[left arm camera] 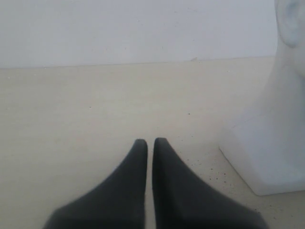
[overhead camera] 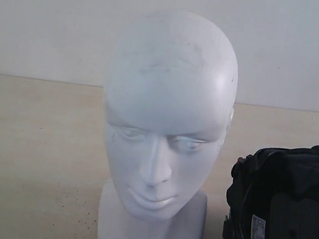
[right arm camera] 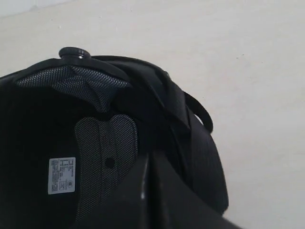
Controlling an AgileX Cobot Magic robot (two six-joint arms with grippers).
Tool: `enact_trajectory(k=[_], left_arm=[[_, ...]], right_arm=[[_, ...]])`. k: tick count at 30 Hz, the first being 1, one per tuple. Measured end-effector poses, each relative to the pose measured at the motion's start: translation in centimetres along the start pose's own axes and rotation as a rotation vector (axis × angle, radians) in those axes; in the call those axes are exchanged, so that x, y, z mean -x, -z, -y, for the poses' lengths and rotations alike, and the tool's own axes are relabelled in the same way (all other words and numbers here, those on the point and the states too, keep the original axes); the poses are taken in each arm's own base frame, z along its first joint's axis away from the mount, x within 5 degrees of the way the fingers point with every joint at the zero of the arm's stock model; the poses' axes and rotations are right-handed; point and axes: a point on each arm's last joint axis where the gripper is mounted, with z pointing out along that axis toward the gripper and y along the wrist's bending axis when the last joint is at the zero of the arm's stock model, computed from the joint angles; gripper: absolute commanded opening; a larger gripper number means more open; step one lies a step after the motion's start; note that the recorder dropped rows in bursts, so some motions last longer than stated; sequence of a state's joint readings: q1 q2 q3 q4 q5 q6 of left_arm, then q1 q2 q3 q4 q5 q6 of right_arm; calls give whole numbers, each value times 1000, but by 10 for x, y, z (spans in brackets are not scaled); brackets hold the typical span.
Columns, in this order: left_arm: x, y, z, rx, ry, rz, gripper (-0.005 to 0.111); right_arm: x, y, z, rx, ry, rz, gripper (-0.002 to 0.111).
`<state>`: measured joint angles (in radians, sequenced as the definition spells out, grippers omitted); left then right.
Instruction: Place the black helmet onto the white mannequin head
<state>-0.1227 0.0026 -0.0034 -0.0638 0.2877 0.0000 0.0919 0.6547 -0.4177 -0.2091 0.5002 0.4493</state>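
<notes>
The white mannequin head (overhead camera: 167,108) stands upright on its squarish base in the middle of the exterior view, face toward the camera. Its base (left arm camera: 271,143) also shows in the left wrist view, off to one side of my left gripper (left arm camera: 150,141). That gripper is shut with nothing between its fingers, low over the table. The black helmet (overhead camera: 288,215) lies to the right of the head, its padded inside and white label (overhead camera: 258,229) showing. My right gripper (right arm camera: 148,155) is shut, fingers pressed together, hovering at the helmet's (right arm camera: 105,133) open inside. Neither gripper shows in the exterior view.
A pale beige table (overhead camera: 29,155) carries both things, with a plain white wall (overhead camera: 49,15) behind. Small dark specks dot the table near the head's base. The helmet runs off the right and bottom edges of the exterior view.
</notes>
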Motion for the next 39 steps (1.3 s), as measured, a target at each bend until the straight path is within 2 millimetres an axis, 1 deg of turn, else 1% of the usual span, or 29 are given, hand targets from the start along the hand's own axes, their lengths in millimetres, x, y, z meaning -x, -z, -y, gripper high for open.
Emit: enact_trajectory(k=[7,12,25,31,34,36,38,39], left_arm=[[0,0,0,0,0,0,4],[0,0,0,0,0,0,4],[0,0,0,0,0,0,4],[0,0,0,0,0,0,4],[0,0,0,0,0,0,4],[0,0,0,0,0,0,4],[0,0,0,0,0,0,4],[0,0,0,0,0,0,4]], right_arm=[[30,-25,-11,-18,24,-87,0],[45,-46,-17,-33,32,-143,0],[62,-77,-23,-67,70,-213,0],[75,-87,-28,-58,107,-202,0],[81,-88,-30,-57,128,-202,0],[84,-84,-29,-76,130,-235,0],[81,-77,-26,-107,128,-294,0],[79,-70,-24,-123,122,-326,0]])
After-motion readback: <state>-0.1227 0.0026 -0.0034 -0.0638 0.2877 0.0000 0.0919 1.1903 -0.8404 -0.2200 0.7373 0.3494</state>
